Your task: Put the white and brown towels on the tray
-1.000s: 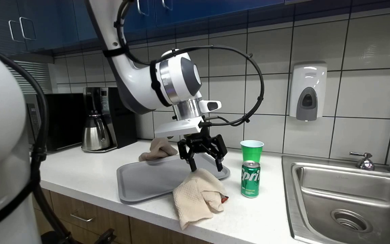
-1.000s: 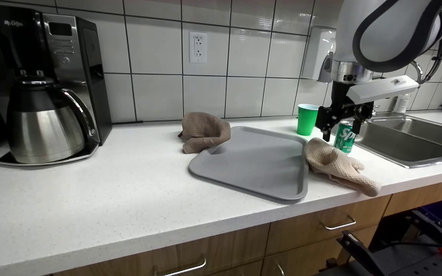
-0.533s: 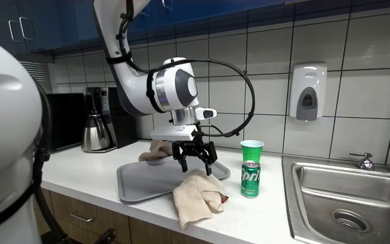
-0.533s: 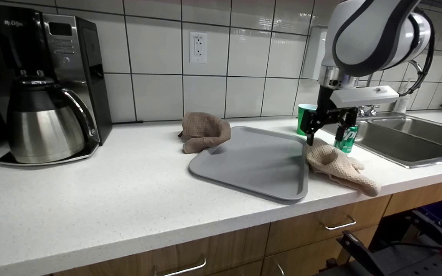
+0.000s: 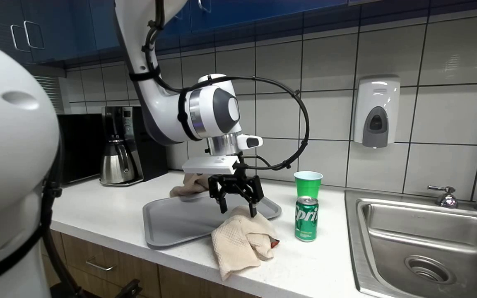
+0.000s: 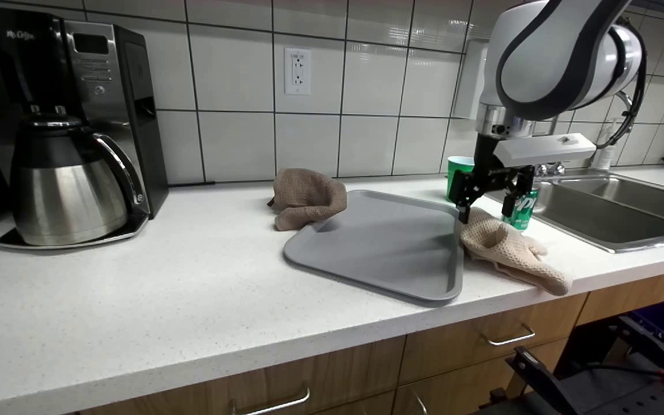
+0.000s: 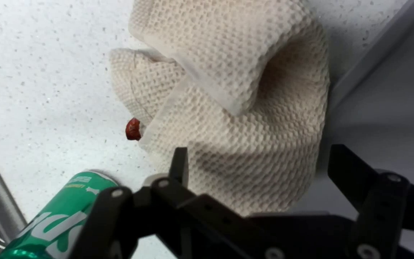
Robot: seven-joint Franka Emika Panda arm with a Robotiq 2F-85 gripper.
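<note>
While the fingers (image 7: 350,175) stand wide and empty over the white towel (image 7: 243,138), which lies on the worktop (image 6: 165,300) just beside the tray (image 6: 387,248), both placements are judged outstanding, the brown towel (image 6: 309,196) lying at the tray's opposite side, any overlap unconfirmed.

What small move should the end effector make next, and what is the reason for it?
The end effector should probably lower a little, jaws open, over the white towel. In the wrist view, part of this towel shows between the spread jaws; nothing is gripped, and most of the towel lies outside the tray, so going lower seems useful before closing.
</note>
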